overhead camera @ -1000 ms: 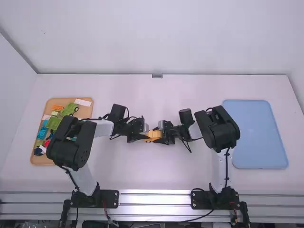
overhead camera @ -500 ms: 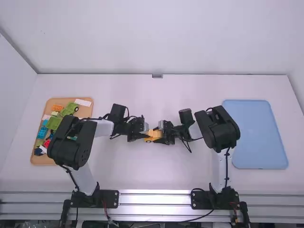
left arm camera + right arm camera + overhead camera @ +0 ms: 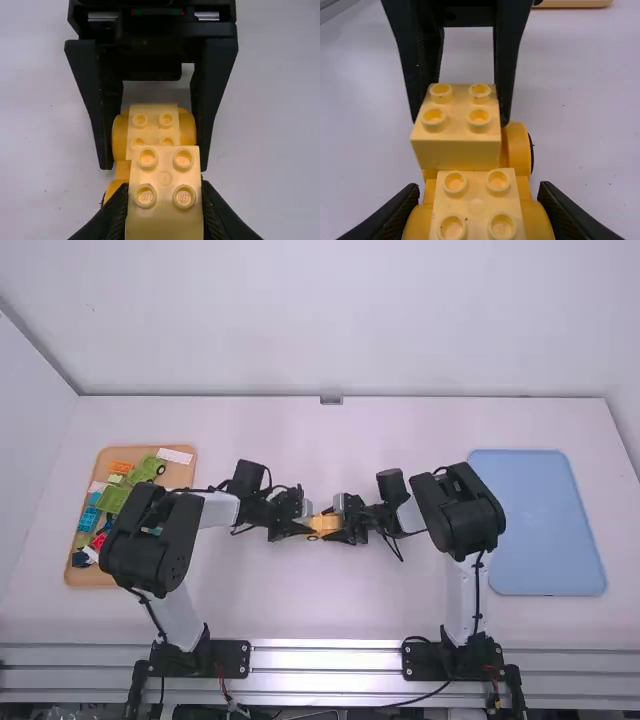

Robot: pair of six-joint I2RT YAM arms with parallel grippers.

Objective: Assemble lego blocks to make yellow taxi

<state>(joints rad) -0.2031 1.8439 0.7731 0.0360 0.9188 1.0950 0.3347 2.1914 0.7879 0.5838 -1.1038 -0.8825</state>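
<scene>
White desk (image 3: 330, 610) with white walls behind it, and both tools meet near the middle. Well off to the right of the right tool (image 3: 340, 528) there's a big blue tray (image 3: 540, 520). Well off to the left of the left tool (image 3: 305, 527) is a tan tray (image 3: 180, 477), partly covered by the left arm. That one's holding a bunch of stuff: green pieces (image 3: 112, 499), one with a dark wheel, plus a white piece (image 3: 175, 455), blue blocks (image 3: 90, 519), an orange block (image 3: 121, 467) and a red block (image 3: 99, 541). The yellow car body (image 3: 532, 222) is between the two tools, and the right tool is clamped on it. The left tool is clamped on a yellow four-stud block (image 3: 457, 152) at the body's other end. Can't tell if it's clicked on.
</scene>
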